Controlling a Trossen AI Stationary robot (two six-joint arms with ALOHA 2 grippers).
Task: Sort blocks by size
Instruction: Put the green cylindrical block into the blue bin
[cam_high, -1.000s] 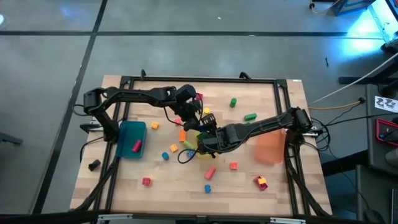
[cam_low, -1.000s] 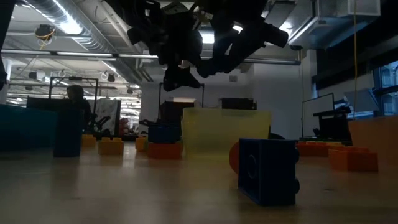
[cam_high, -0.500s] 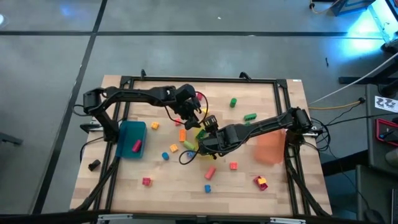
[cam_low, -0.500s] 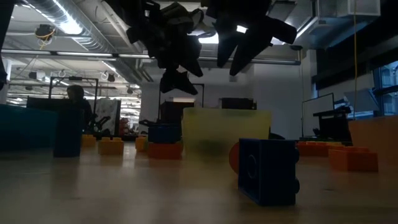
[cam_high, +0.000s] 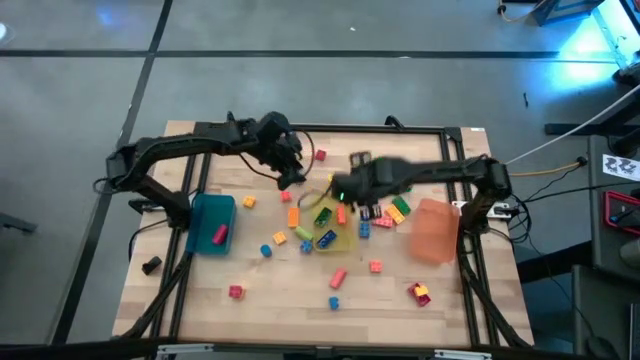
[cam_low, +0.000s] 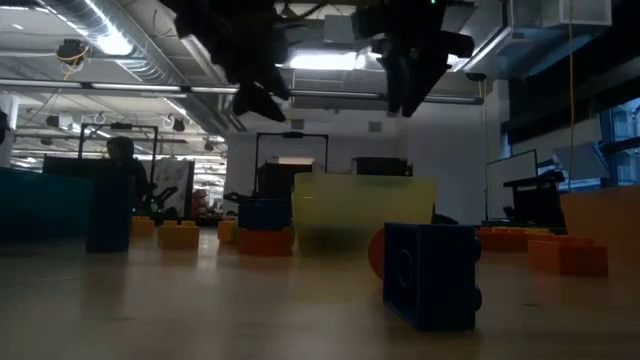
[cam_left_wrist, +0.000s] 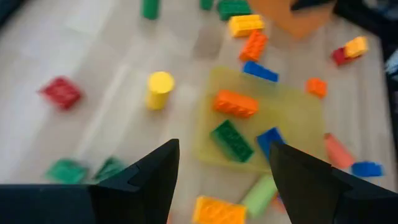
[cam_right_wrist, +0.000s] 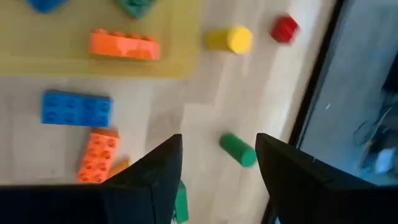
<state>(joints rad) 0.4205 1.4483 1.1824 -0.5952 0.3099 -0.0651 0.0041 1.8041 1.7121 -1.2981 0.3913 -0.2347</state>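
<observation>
Many small blocks lie across the wooden table. The translucent yellow bin (cam_high: 325, 228) holds an orange brick (cam_left_wrist: 235, 103), a green brick (cam_left_wrist: 231, 140) and a blue one (cam_left_wrist: 268, 139). Beside it lie a blue brick (cam_right_wrist: 76, 109) and an orange brick (cam_right_wrist: 96, 155). A yellow cylinder (cam_left_wrist: 160, 87) and a green cylinder (cam_right_wrist: 238, 149) lie on the wood. My left gripper (cam_high: 292, 172) hangs open and empty, high above the table, left of and beyond the bin. My right gripper (cam_high: 338, 188) hangs open and empty over the bin's far edge.
A blue bin (cam_high: 212, 222) with a pink block stands at the left, an orange bin (cam_high: 435, 232) at the right. More blocks lie toward the near edge (cam_high: 337, 278) and far edge (cam_high: 375, 163). A black frame rail (cam_high: 320, 130) runs round the table.
Both grippers have risen away from the yellow bin. My left gripper has gone toward the table's far left. My right arm has swung toward the far edge, uncovering the bin and the blocks beside it.
</observation>
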